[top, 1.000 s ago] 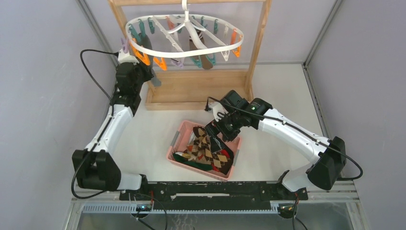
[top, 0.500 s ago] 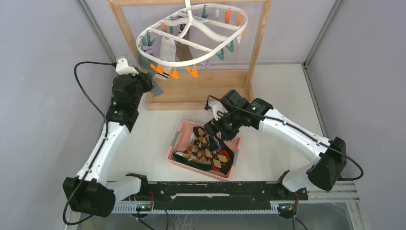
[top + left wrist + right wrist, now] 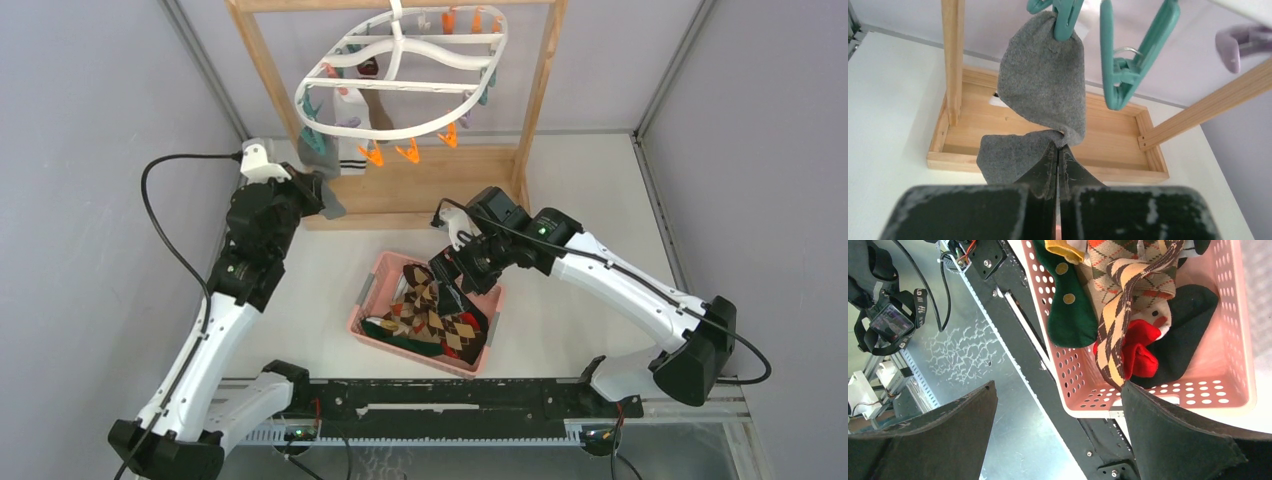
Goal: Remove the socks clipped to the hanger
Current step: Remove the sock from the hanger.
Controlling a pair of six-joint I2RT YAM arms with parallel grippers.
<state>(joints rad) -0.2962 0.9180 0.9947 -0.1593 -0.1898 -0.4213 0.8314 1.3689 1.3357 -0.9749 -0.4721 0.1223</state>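
The clipped grey sock (image 3: 1040, 85) is clamped in the left pincer (image 3: 1058, 148); a pull off its teal clip (image 3: 1064, 20) is called for. The right pincer (image 3: 1058, 387) is held open.

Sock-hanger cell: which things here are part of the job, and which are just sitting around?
Job:
- hanger
- grey sock, hung from a teal clip and pinched by the left claw
- striped sock, clipped on
- basket holding loose socks

Sitting around:
- wooden frame
- right claw, open and empty over the basket
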